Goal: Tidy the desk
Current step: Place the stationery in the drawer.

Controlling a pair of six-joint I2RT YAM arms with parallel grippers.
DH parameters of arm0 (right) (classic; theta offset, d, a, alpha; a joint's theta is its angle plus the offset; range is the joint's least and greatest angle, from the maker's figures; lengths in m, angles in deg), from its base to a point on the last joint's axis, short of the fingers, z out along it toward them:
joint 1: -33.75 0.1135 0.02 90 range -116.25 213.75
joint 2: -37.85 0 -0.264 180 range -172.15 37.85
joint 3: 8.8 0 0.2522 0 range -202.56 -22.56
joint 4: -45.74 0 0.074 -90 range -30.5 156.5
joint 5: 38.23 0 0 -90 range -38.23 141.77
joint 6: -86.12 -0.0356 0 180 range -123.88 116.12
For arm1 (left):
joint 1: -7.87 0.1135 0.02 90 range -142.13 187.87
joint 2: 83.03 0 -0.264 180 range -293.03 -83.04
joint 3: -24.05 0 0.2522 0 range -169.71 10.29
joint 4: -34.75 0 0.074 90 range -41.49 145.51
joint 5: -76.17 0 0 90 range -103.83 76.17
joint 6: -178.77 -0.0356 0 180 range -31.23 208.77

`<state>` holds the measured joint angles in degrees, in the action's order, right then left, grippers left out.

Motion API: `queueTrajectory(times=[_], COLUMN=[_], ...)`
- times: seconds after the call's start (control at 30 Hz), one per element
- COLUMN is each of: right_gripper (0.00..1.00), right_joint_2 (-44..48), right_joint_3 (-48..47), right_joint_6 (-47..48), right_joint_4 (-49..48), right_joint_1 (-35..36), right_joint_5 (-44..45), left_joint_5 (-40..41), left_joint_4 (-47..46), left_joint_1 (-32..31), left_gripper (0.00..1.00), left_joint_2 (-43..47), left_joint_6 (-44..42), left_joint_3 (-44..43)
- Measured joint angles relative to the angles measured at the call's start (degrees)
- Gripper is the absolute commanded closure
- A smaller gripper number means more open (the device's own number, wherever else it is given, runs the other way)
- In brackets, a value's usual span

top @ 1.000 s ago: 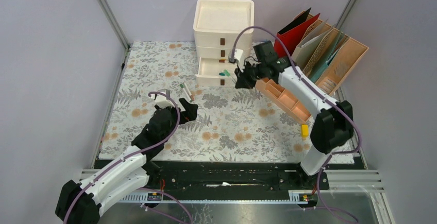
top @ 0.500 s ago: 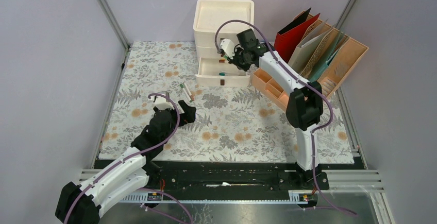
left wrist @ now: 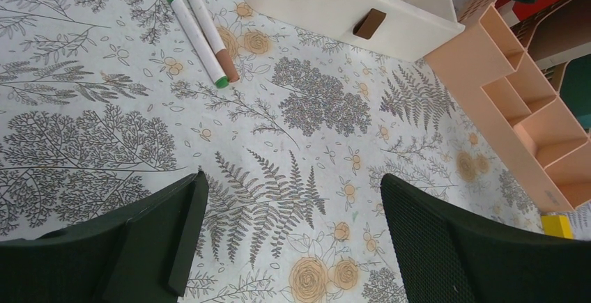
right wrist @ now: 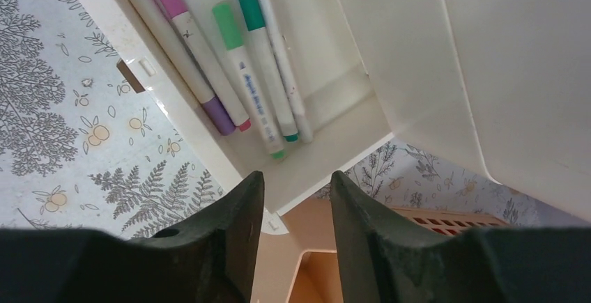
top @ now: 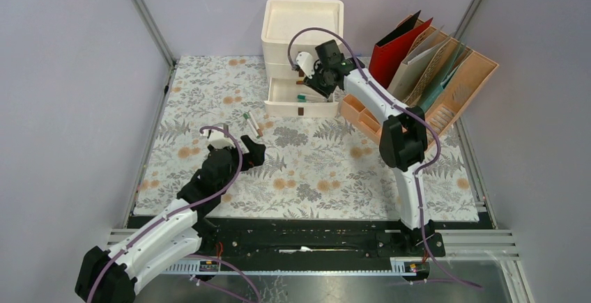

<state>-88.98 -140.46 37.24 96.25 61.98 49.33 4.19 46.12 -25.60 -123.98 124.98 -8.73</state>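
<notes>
Having swung over from the peach compartment tray [left wrist: 530,118], the right gripper [right wrist: 296,184], fingers narrowly parted and empty, is hovering over the cream plastic drawer [right wrist: 334,90] of coloured markers [right wrist: 237,73], while the wide-spread left gripper [left wrist: 289,198] is waiting above the fern-printed desk [top: 313,171] near two loose markers [left wrist: 198,28].

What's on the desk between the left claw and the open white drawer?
Two loose markers: the top view shows them on the desk between the left gripper and the drawer.
</notes>
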Motion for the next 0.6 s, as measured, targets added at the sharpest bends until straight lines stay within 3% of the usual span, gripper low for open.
queueTrajectory(times=[0.23, 0.6], right_gripper=[0.54, 0.57], right_joint_2=[6.14, 42.21], right_joint_3=[4.85, 34.67], right_joint_6=[-5.05, -7.5], right_joint_4=[0.9, 2.08], right_joint_1=[0.02, 0.13], right_joint_5=[-7.17, -29.86], left_joint_5=[-3.78, -11.63], left_joint_4=[-1.6, -2.69], left_joint_1=[1.81, 10.29], left_gripper=[0.01, 0.01], left_joint_2=[-1.07, -13.86], left_joint_6=[1.95, 4.92], left_joint_3=[0.0, -2.95])
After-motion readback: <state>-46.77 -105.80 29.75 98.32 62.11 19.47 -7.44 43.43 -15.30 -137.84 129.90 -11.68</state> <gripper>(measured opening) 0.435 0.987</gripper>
